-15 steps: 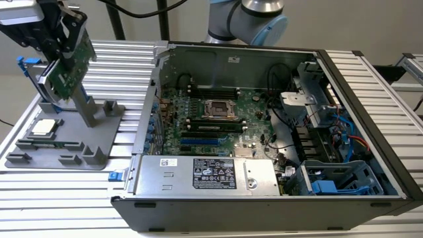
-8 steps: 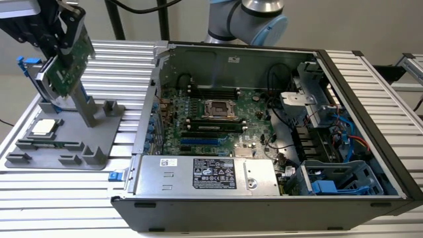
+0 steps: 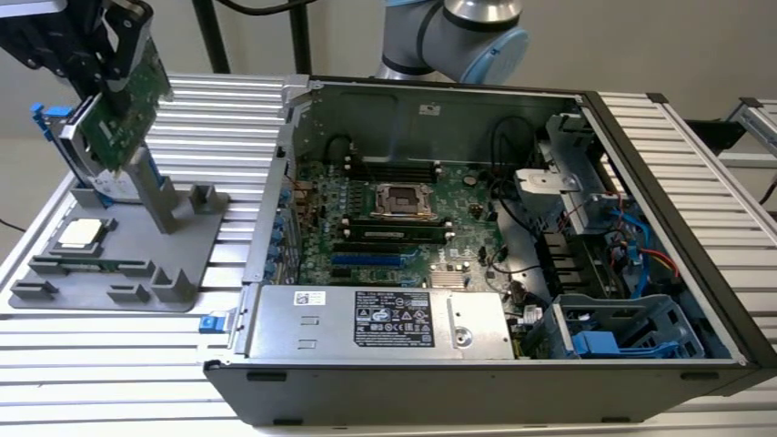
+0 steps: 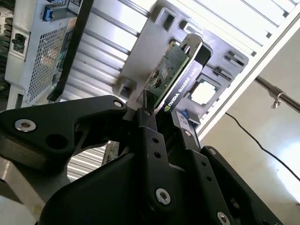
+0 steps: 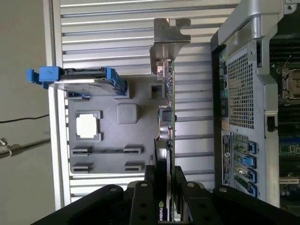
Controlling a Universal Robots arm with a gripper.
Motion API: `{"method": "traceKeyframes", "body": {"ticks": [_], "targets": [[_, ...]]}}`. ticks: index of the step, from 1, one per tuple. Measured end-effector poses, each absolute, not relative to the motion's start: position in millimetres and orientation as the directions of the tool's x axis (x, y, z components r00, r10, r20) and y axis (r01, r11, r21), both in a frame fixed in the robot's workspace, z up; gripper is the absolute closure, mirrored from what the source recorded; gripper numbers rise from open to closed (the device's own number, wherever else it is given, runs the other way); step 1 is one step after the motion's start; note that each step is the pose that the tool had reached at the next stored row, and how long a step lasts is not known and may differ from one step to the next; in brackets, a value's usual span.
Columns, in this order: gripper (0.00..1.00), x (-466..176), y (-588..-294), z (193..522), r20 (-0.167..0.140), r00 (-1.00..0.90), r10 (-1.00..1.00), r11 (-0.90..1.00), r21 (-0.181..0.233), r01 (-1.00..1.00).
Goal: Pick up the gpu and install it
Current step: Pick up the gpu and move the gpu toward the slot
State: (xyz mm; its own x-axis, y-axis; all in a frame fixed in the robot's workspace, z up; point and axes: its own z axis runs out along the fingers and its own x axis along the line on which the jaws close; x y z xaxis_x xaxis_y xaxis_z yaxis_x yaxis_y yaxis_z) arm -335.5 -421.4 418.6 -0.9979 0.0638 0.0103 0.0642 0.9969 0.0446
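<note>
Black claw (image 4: 162,113) clamps the gpu (image 4: 169,75), covering the card's near end.

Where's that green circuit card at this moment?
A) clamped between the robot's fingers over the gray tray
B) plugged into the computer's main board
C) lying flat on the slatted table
A: the gripper is shut on the gpu, holding it on edge over the gray tray, outside the computer case.
</note>
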Motion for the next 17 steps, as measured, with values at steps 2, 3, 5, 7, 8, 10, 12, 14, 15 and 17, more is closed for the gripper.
{"method": "traceKeyframes", "body": {"ticks": [2, 3, 5, 7, 8, 10, 12, 14, 15, 17], "targets": [[1.0, -335.5, -421.4, 420.8, 0.01, -0.998, 0.064, 0.997, 0.045, 0.064], [1.0, -335.5, -421.4, 422.0, 0.01, -0.998, 0.064, 0.997, 0.045, 0.064], [1.0, -335.5, -421.4, 424.4, 0.01, -0.998, 0.064, 0.997, 0.045, 0.064], [1.0, -335.5, -421.4, 426.8, 0.01, -0.998, 0.064, 0.997, 0.045, 0.064], [1.0, -335.5, -421.4, 428.0, 0.01, -0.998, 0.064, 0.997, 0.045, 0.064], [1.0, -335.5, -421.4, 430.4, 0.01, -0.998, 0.064, 0.997, 0.045, 0.064], [1.0, -335.5, -421.4, 432.5, 0.01, -0.998, 0.064, 0.997, 0.045, 0.064], [1.0, -335.5, -421.4, 434.5, 0.01, -0.998, 0.064, 0.997, 0.045, 0.064], [1.0, -335.5, -421.4, 435.4, 0.01, -0.998, 0.064, 0.997, 0.045, 0.064], [1.0, -335.5, -421.4, 437.5, 0.01, -0.998, 0.064, 0.997, 0.045, 0.064]]}}
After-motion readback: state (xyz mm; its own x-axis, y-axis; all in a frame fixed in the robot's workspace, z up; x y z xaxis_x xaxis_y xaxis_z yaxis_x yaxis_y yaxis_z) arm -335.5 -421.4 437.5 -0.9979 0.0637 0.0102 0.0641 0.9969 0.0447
